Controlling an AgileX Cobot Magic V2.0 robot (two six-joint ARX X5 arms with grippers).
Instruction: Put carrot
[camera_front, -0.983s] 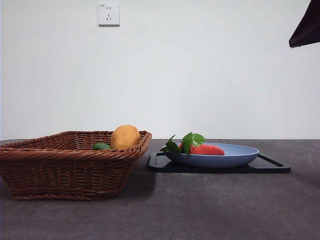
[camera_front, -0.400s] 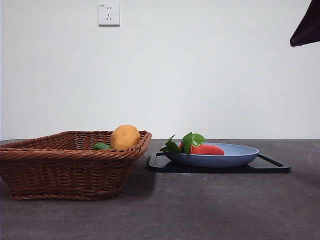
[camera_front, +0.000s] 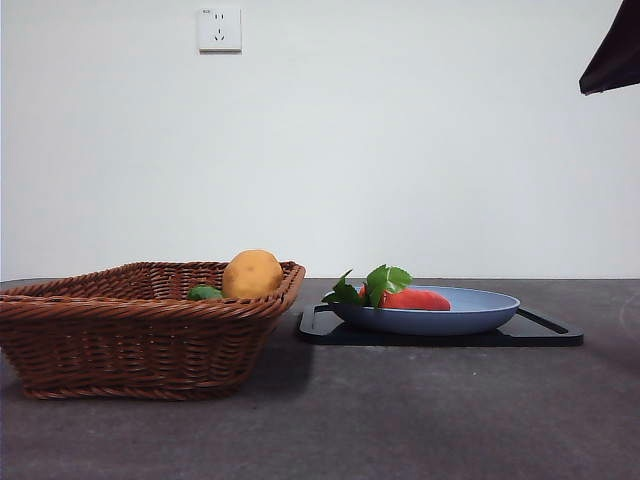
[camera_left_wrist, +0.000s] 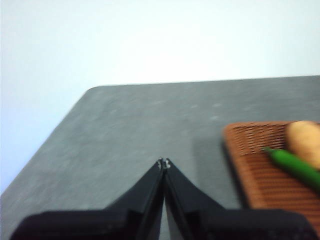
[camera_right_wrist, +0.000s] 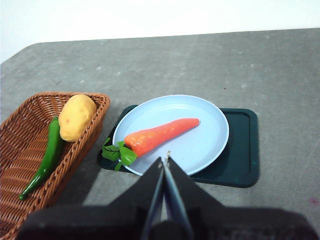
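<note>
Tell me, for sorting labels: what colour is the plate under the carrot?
Light blue; the plate shows best in the right wrist view, with the carrot lying on it.

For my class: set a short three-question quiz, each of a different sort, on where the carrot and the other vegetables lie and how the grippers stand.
1. True or false: the carrot lies in the wicker basket.
2. Which lies beside the potato in the basket? A. green pepper B. tomato C. banana
3. Fill in: the blue plate stands on a dark ____.

Key
1. False: it lies on the plate, leaves over the rim toward the basket.
2. A.
3. tray.
The left gripper and right gripper are both shut and hold nothing.
</note>
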